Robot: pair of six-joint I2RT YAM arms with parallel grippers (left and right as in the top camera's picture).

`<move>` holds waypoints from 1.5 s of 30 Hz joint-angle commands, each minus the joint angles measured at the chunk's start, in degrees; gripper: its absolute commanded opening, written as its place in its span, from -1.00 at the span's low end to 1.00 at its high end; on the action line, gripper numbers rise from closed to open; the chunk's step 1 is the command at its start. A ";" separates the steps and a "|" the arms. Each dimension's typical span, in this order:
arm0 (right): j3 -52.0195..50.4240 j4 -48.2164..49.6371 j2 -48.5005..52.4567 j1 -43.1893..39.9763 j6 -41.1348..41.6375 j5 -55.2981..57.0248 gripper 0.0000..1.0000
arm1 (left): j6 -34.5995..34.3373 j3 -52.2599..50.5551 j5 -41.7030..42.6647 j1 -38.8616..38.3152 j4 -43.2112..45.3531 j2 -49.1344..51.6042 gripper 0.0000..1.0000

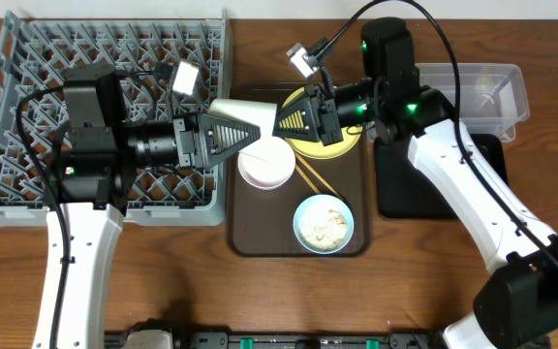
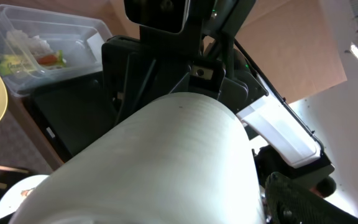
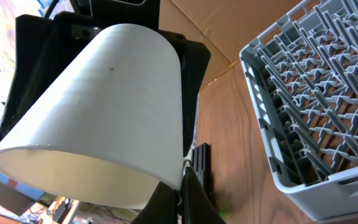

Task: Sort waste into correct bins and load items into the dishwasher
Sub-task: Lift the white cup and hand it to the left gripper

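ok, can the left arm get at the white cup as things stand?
Probably yes. The left pincer stands spread right at the white cup, whose side fills its wrist view. The right pincer pinches only the rim, leaving the body free.

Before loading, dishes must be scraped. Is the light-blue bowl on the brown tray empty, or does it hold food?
Not empty: the light-blue bowl holds white rice-like scraps, spread over its bottom.

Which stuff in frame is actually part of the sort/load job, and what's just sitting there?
Job: dish rack, clear tub with wrapper and tissue inside, black tray, white cup in the right gripper, white bowl, yellow plate, chopsticks, light-blue bowl with rice scraps.

Just there: brown serving tray under the dishes, wooden table.
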 commanded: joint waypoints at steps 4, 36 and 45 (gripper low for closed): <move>0.04 -1.46 0.63 -0.17 -0.98 -1.55 -0.98 | 0.55 0.85 1.01 0.24 0.28 0.15 0.75; 0.04 -2.58 0.63 -0.17 -2.47 -2.89 -0.98 | 0.55 0.85 0.50 0.24 0.70 0.17 0.20; 0.04 -2.56 0.63 -0.24 -2.45 -1.79 -0.39 | 0.52 0.85 -2.05 0.24 0.61 0.15 0.01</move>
